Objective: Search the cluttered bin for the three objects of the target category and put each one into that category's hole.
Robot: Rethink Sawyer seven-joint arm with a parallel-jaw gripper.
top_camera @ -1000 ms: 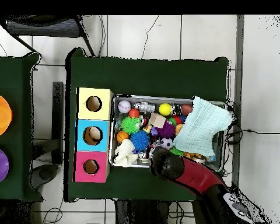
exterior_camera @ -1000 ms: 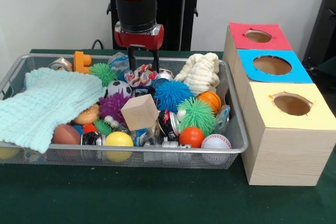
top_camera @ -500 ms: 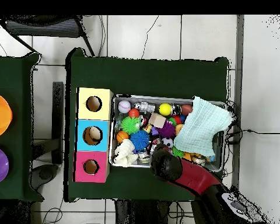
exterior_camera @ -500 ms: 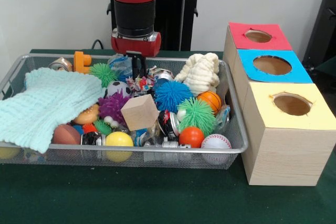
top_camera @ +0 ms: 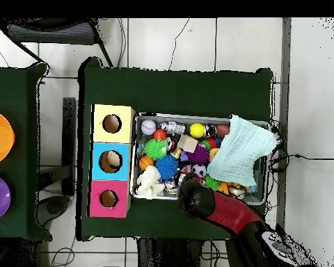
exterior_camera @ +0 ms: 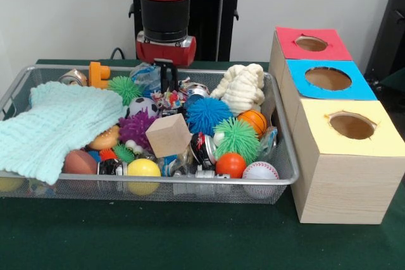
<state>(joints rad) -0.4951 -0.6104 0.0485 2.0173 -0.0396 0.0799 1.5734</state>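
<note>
Nearest in the front view is the wire bin [exterior_camera: 190,180]; just behind its near rim lie a baseball [exterior_camera: 260,171] at 5 o'clock of the heap and a yellow ball [exterior_camera: 143,169] at 7 o'clock. A teal cloth [exterior_camera: 57,124] covers the 9 o'clock end. A wooden cube [exterior_camera: 168,135] sits tilted near the middle, and a blue spiky ball [exterior_camera: 207,114] lies just past it at 1 o'clock.

Further back, touching that ball's 10 o'clock side, is the multicoloured cloth toy [exterior_camera: 169,98], a small knotted lump with no clear long axis. The gripper [exterior_camera: 168,86] stands straight down directly above it; its fingers are drawn together into one dark bar, their tips buried in the toy's top, so I judge it clamped on the toy, though the contact itself is partly hidden by the frills. A cream rope toy [exterior_camera: 242,88] lies at 3 o'clock of the gripper, between it and the boxes.

The coming move turns on which hole takes this toy. From the gripper the yellow hole [exterior_camera: 352,126] lies at about 4 o'clock, the blue hole [exterior_camera: 329,78] at 3 and the red hole [exterior_camera: 311,43], farthest back, at about 2. All three are well apart from it, beyond the bin's end wall, so the toy must rise clear of the rope toy and rim first. Which category it belongs to cannot be told.
</note>
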